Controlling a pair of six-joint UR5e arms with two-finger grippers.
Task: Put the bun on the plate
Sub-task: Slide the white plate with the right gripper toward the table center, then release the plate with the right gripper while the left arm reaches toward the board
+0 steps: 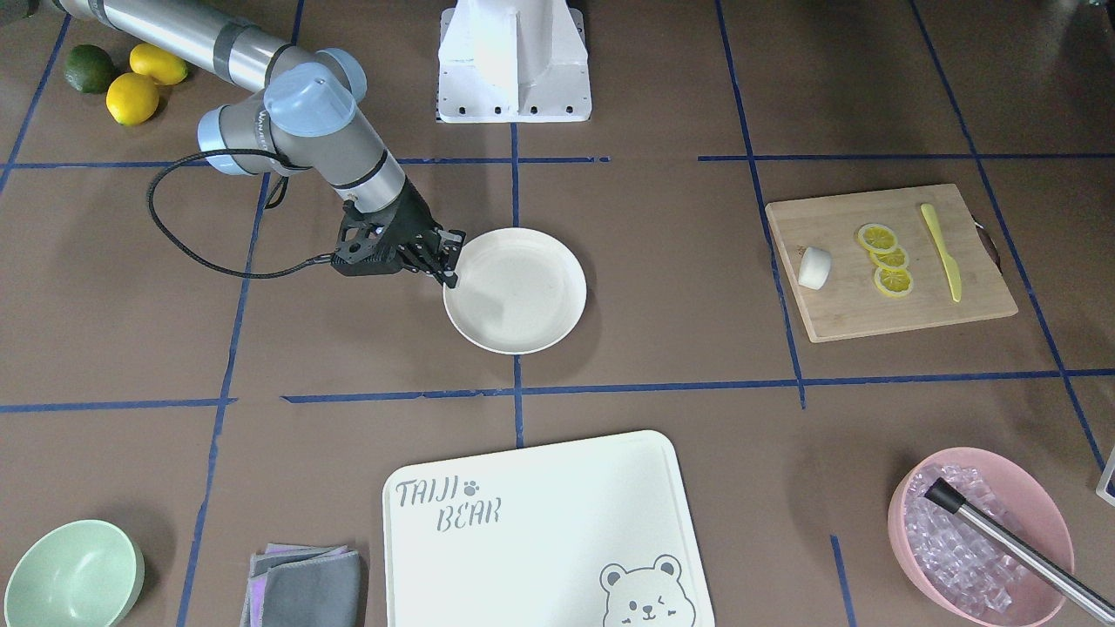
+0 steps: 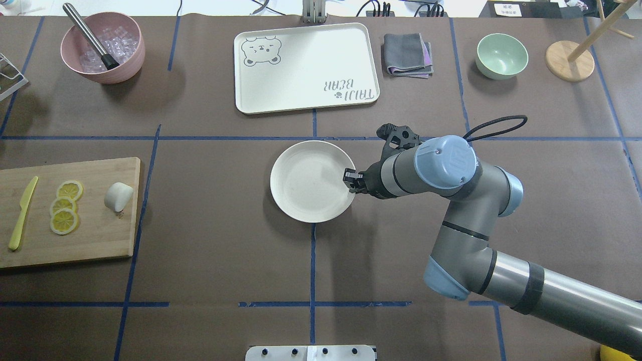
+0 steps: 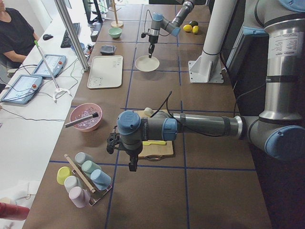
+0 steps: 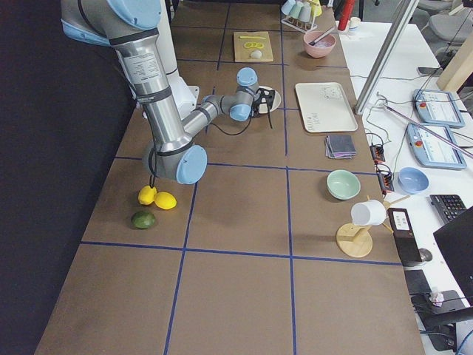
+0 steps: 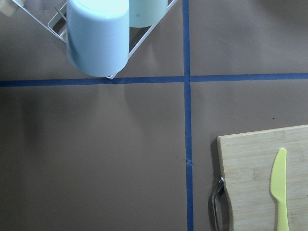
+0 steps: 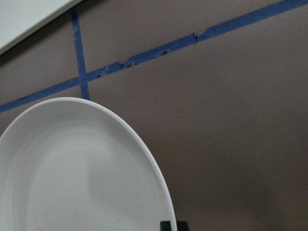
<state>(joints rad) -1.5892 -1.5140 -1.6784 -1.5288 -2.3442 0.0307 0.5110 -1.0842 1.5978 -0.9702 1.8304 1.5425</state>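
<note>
The bun [image 1: 814, 267] [image 2: 118, 196], a small white rounded block, lies on the wooden cutting board [image 2: 95, 235] next to three lemon slices. The round cream plate [image 1: 540, 300] [image 2: 306, 185] is held just above the table's middle and has nothing on it. My right gripper [image 1: 450, 261] [image 2: 350, 180] points down at the plate's rim on the robot's right side and looks shut on it. The right wrist view shows the plate [image 6: 72, 168] with a dark fingertip at its edge. My left gripper [image 3: 132, 166] hangs beyond the board's outer end, far from the bun; I cannot tell whether it is open.
A yellow knife [image 2: 22, 213] lies on the board. Along the far edge stand a pink ice bowl [image 2: 103, 47], the bear-print tray [image 2: 306, 67], a folded cloth [image 2: 407, 55], a green bowl [image 2: 501, 55] and a wooden stand [image 2: 569, 60]. A cup rack [image 5: 98, 36] is near the left gripper.
</note>
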